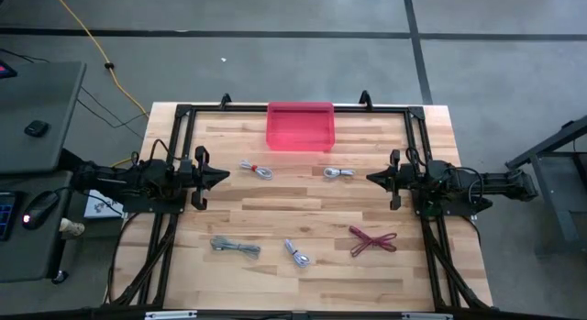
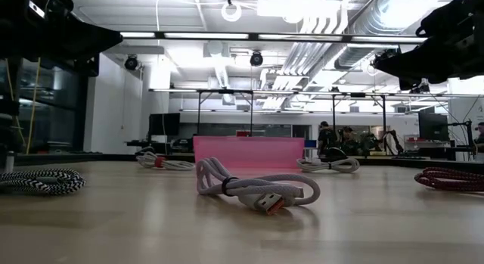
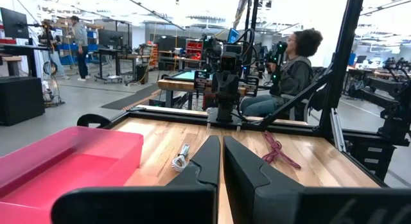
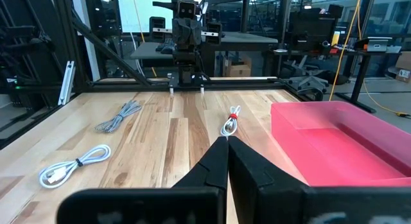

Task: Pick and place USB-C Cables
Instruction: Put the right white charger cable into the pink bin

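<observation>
The wooden table [image 1: 316,264] carries five coiled USB-C cables and a pink bin [image 1: 300,126] set at the middle of its far edge. One silver-grey cable [image 1: 256,170] lies just in front of the bin toward the left arm's side; a second [image 1: 338,173] lies in front of the bin toward the right arm's side. Along the near half of the table sit a third grey cable [image 1: 235,248] on the left, a white cable [image 1: 297,254] near the centre, and the dark red cable [image 1: 371,239] on the right. All five lie apart from one another and none is inside the bin. The left gripper [image 1: 218,176] waits at the left edge of the table with its fingers pressed together, holding nothing. The right gripper [image 1: 376,178] waits at the right edge, its fingers likewise pressed together and holding nothing. Both grippers sit above the table surface, well apart from every cable. A black frame [image 1: 179,118] runs around the table edges, its rails passing beside the bin. Off the table, a yellow cord [image 1: 87,40] crosses the floor at the far left. A seated person [image 3: 292,73] is visible in the room beyond the right arm.
</observation>
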